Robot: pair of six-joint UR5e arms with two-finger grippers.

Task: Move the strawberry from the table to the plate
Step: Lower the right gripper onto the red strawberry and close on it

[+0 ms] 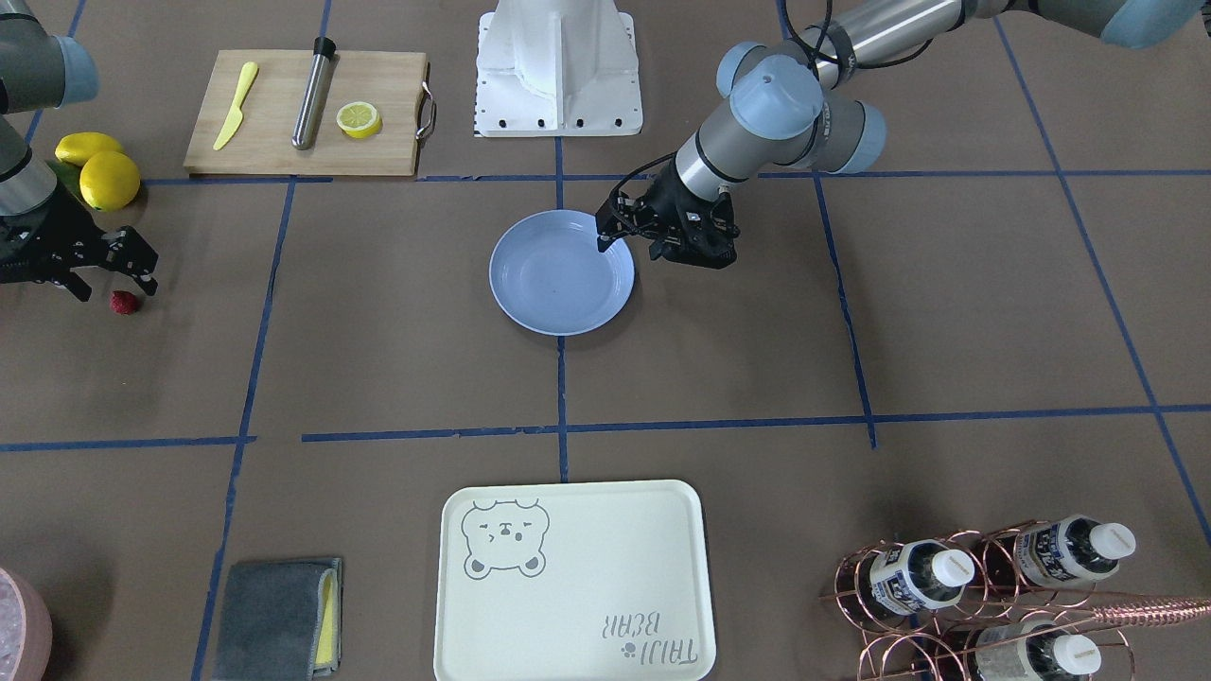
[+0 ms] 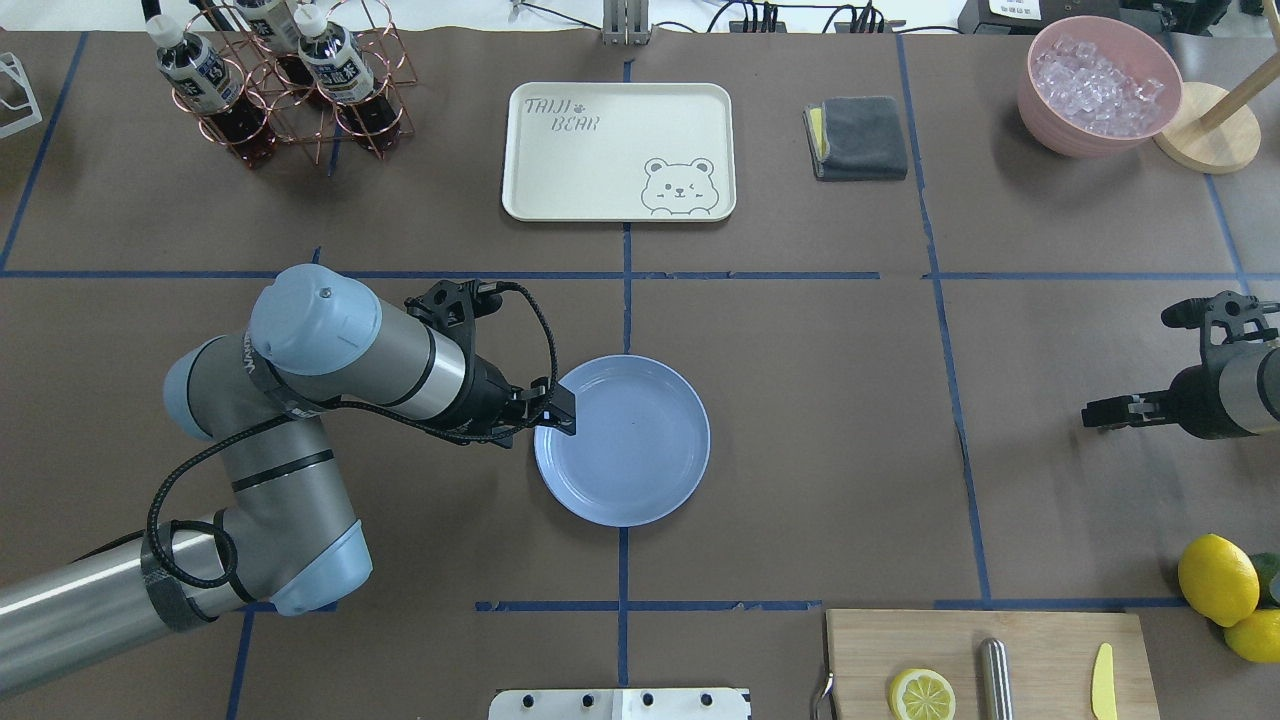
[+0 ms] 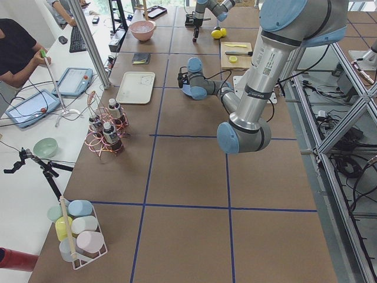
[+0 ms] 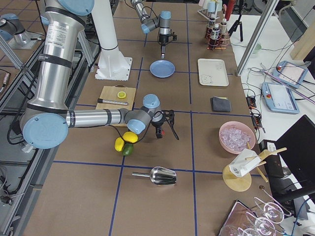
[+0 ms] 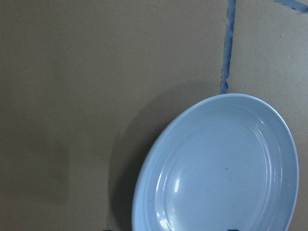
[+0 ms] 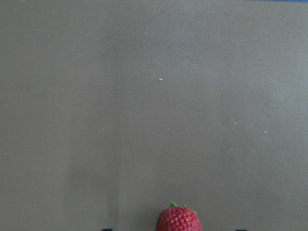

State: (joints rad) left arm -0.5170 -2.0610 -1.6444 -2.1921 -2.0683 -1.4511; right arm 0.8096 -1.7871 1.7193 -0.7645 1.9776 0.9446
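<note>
The strawberry is a small red berry lying on the brown table at that view's left. My right gripper hangs open just above it, fingers spread to either side. In the right wrist view the strawberry sits at the bottom edge, centred. The pale blue plate rests at the table's middle with nothing on it. My left gripper is open, one finger over the plate's rim. The left wrist view shows the plate below it. The overhead view hides the strawberry.
Two lemons and a green fruit lie just behind the right gripper. A cutting board holds a half lemon, a metal rod and a yellow knife. The bear tray, a grey cloth and a bottle rack line the far side.
</note>
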